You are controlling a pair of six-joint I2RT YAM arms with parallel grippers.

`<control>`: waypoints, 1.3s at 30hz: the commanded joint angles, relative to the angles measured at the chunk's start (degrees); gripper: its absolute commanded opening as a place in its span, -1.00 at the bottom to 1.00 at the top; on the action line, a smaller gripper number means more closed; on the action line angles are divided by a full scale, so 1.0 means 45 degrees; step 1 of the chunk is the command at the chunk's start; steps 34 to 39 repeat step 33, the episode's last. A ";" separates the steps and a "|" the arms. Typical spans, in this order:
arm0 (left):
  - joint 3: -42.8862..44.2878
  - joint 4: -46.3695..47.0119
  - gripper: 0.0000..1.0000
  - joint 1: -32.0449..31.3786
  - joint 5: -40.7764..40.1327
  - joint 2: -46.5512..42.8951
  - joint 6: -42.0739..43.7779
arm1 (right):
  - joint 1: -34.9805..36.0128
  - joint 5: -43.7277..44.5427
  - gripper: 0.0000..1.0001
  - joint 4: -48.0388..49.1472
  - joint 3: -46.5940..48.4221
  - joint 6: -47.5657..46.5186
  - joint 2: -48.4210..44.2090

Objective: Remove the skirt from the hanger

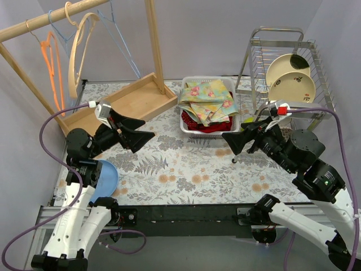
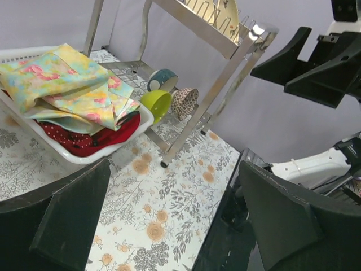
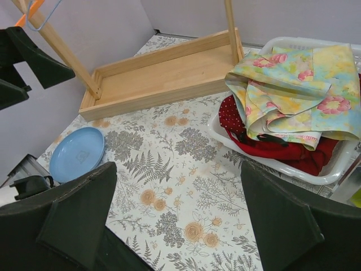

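Note:
A folded yellow floral cloth lies on top of a red cloth in a white basket; I cannot tell which one is the skirt. Four hangers hang bare on the wooden rail: orange, wooden and two blue wire. My left gripper is open and empty above the table, left of the basket. My right gripper is open and empty, just right of the basket's front. The floral cloth also shows in the left wrist view and the right wrist view.
The rack's wooden base tray sits at the back left. A metal dish rack with two plates stands at the back right, with small bowls under it. A blue plate lies by the left arm.

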 commanded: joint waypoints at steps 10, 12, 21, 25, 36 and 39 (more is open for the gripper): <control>-0.0950 0.0765 0.96 -0.0017 0.0469 -0.1449 -0.0204 | 0.0035 -0.0468 0.95 0.0178 -0.0599 0.0278 -0.0022; -0.0970 0.0687 0.96 -0.0017 0.0274 -0.1703 -0.0282 | 0.0035 -0.0506 0.95 0.0178 -0.0658 0.0278 -0.0021; -0.0892 0.0803 0.96 -0.0017 0.0059 -0.1821 -0.0595 | 0.0035 -0.0643 0.93 0.0276 -0.0541 0.0278 -0.0041; -0.0872 0.0803 0.96 0.0003 0.0059 -0.1821 -0.0556 | 0.0035 -0.0780 0.93 0.0276 -0.0521 0.0278 -0.0022; -0.0677 0.0628 0.96 -0.0017 0.0020 -0.1801 -0.0459 | 0.0035 -0.0839 0.93 0.0315 -0.0541 0.0317 0.0017; -0.0677 0.0628 0.96 -0.0017 0.0020 -0.1801 -0.0459 | 0.0035 -0.0839 0.93 0.0315 -0.0541 0.0317 0.0017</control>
